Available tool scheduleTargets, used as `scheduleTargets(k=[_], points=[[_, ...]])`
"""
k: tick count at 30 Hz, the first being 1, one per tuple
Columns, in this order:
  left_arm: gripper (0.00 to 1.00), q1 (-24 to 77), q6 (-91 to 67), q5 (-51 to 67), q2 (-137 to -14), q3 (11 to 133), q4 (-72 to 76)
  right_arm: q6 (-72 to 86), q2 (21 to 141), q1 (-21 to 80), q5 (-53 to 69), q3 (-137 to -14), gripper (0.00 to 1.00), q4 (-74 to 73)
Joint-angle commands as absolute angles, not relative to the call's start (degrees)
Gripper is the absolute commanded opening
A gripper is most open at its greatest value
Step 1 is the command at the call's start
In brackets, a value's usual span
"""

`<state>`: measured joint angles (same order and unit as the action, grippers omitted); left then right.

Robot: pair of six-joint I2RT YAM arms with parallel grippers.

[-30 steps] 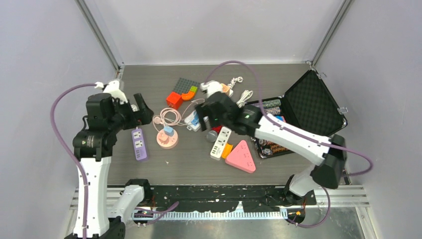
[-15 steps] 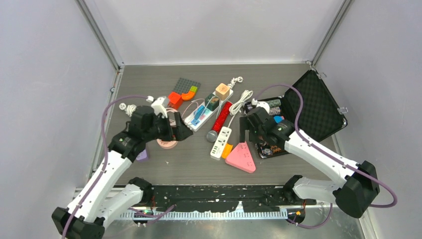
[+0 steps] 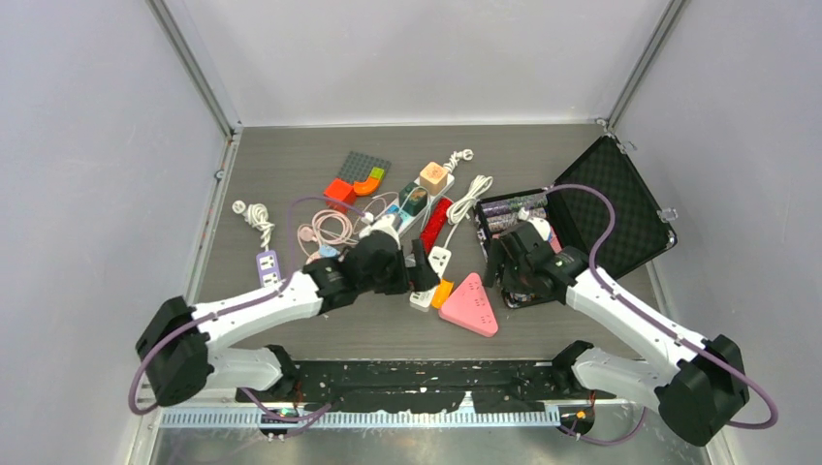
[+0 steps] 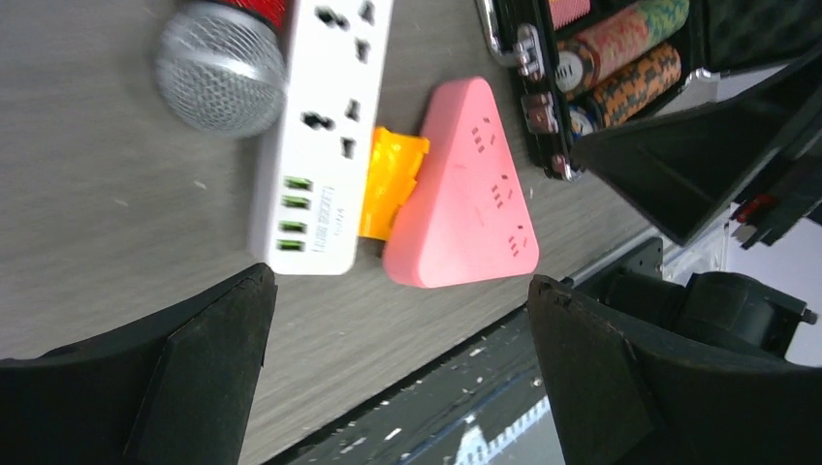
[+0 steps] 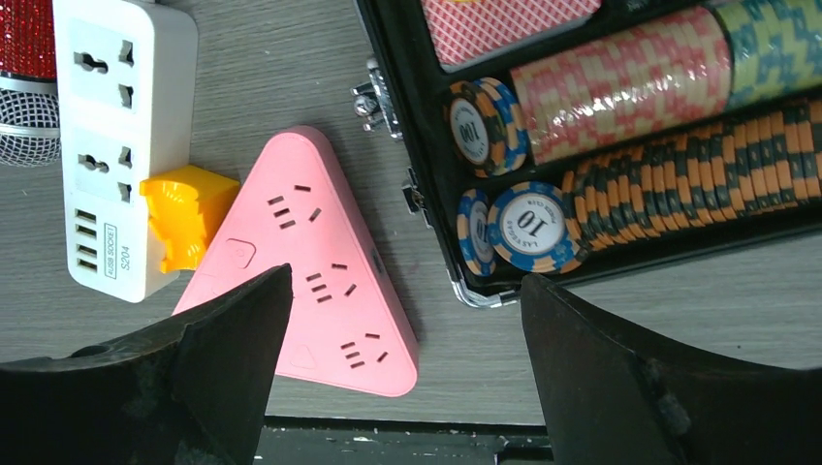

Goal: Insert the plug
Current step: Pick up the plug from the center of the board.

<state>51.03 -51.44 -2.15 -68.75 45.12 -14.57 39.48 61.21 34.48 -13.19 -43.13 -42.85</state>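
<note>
The pink triangular socket lay flat and face up near the front edge, just beside the white strip. A white corded plug lay loose farther back, in no socket.

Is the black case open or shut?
Open. The case has its lid raised, and poker chips show inside.

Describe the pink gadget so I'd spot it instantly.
Start at the open black case on the table's right. Just left of its chips lies the pink socket block. It alone is triangular; the neighbouring white strip is long.
</note>
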Motion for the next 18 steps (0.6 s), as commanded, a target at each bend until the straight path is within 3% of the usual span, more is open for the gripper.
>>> scheduleTargets(k=[1, 10, 18], points=[[1.0, 58.49, -63.64, -9.93, -73.09, 43.77, -5.14, 43.46, 56.71, 33.4, -14.54, -42.19, 0.9, -44.73], [1.0, 71.56, -80.96, -17.21, -80.12, 35.95, 12.53, 45.72, 50.61, 32.71, -15.12, -39.29, 0.88, -44.52], [0.96, 74.8, -92.35, -22.58, -90.06, 35.74, 21.77, 45.17, 43.74, 32.69, -16.28, -35.76, 0.88, -44.62]])
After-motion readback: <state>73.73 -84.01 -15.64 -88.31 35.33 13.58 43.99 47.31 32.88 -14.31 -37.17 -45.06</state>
